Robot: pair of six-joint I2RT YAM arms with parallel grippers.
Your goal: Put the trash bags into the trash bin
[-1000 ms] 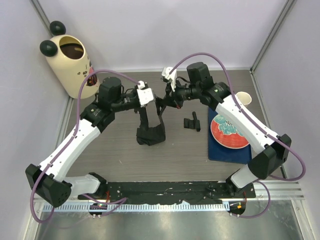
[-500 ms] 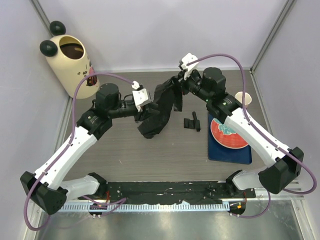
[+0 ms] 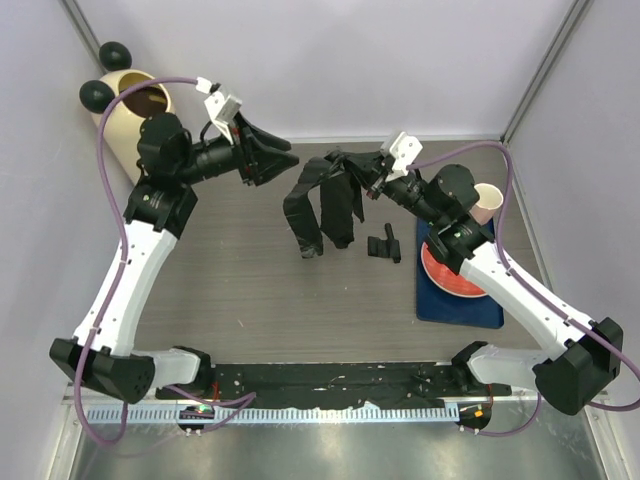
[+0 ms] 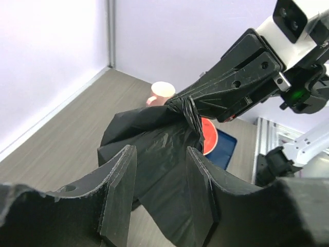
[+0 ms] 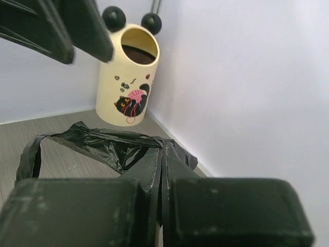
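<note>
Hanging from the right gripper [image 3: 366, 175], one trash bag [image 3: 318, 205] droops in glossy black folds above the middle of the table [image 3: 250, 290]. Its lower end reaches down toward the tabletop. In the right wrist view the two fingers are pressed together on a bunched corner of the plastic. The left gripper [image 3: 270, 158] is raised just left of the bag with its two fingers spread apart and nothing between them. It does not touch the bag.

One trash bin [image 3: 112, 125] stands upright in the far left corner, close to the walls, mouth open, well apart from the bag. The left arm lies between the two.

On the right side sit one red plate [image 3: 452, 275] on one blue mat [image 3: 470, 308], one mug near the right wall, and one small black object [image 3: 385, 245] lying just right of the bag. Bare tabletop stretches in front of the bag and to its left.
</note>
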